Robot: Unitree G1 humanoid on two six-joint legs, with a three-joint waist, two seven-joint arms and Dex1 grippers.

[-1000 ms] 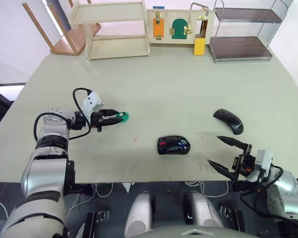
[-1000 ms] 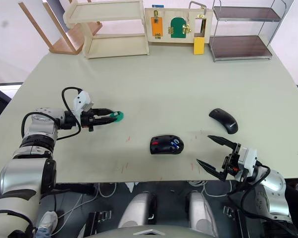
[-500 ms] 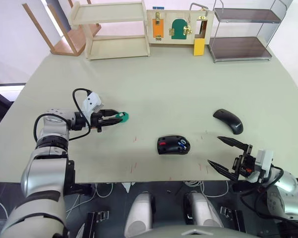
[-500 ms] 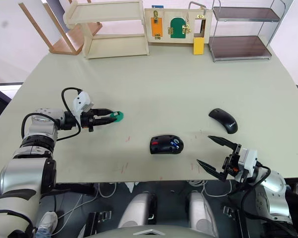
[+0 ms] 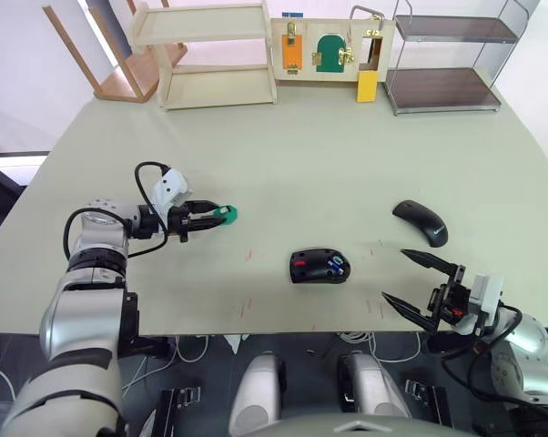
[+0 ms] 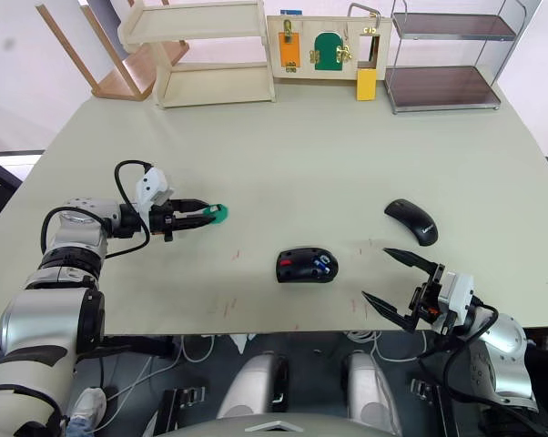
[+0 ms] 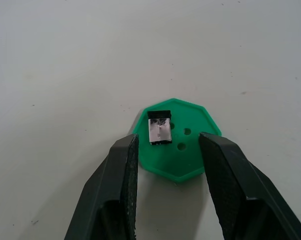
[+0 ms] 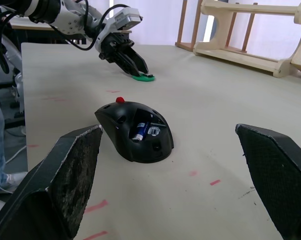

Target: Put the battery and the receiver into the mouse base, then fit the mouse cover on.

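The mouse base lies open-side up near the table's front middle, red part showing. The blue battery sits inside it. The glossy black mouse cover rests on the table to the base's right and slightly farther back. The small black-and-silver receiver lies on a green disc at the left. My left gripper is open, its fingertips flanking the disc's near edge, just short of the receiver. My right gripper hangs wide open at the front right, holding nothing.
Along the table's far edge stand a wooden shelf, a latch board with a yellow block, and a wire-frame rack. A wooden frame leans at the back left.
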